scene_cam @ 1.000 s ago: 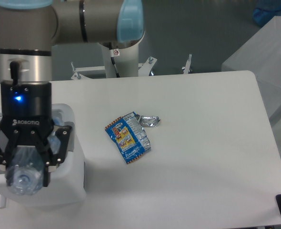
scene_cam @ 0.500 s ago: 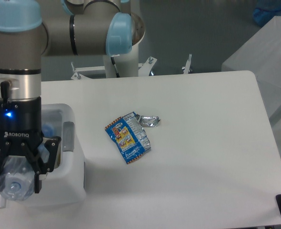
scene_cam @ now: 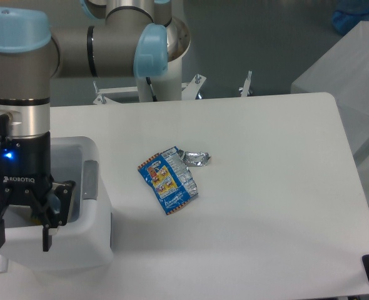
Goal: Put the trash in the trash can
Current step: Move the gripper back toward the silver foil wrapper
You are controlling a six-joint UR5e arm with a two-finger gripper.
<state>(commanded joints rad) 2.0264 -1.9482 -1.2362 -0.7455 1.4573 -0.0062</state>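
At lower left we see the end effector (scene_cam: 20,230) spread wide and gripping nothing over the trash can (scene_cam: 94,240), placed for dropping. The blue wrapper (scene_cam: 168,180) and foil piece (scene_cam: 197,158) lie touching mid-table (scene_cam: 278,187), awaiting pickup.

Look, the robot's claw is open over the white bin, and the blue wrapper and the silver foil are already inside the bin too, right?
Not quite. The claw is open over the white bin, but the blue wrapper and the silver foil are not inside it. The camera view shows both lying on the table, side by side and touching, to the right of the bin.
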